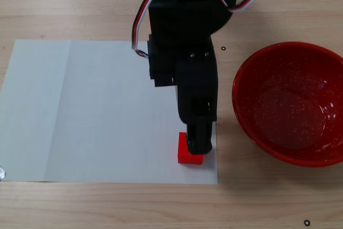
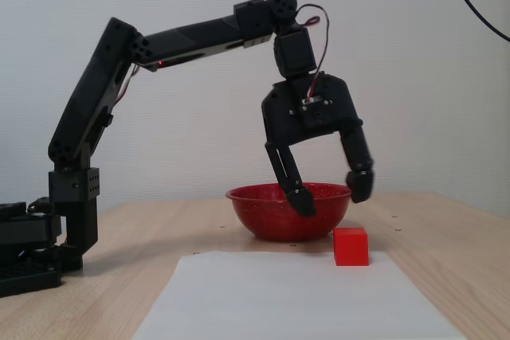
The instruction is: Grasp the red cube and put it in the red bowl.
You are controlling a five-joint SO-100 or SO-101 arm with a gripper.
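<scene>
Wooden table [image 1: 64, 4] carries everything. A white paper sheet [image 1: 96, 111] lies on it, filling the left and middle of the overhead-looking fixed view. The black arm [image 2: 183, 33] reaches out from its base at the table's left edge in the side fixed view.

The red bowl [image 1: 292, 103] sits empty on bare table off the sheet's right edge, upright, opening up.

The gripper [image 2: 328, 197] hangs above the red cube [image 2: 351, 246], fingers spread wide apart, holding nothing. In the side view the tips are clearly above the cube's top, not touching it. In the top-down view one finger overlaps the cube's upper right part.

The red cube [image 1: 189, 155] rests flat on the sheet near its bottom right corner, close to the right edge. It has no long axis, and its sides run nearly parallel to the sheet edges.

Step, as I judge it: approach, pre-grasp, nothing moved to the bowl yet. Next move calls for lowering with one finger on each side of the cube, then closing. Risk: a tip lands on the cube's top and knocks it aside.
</scene>
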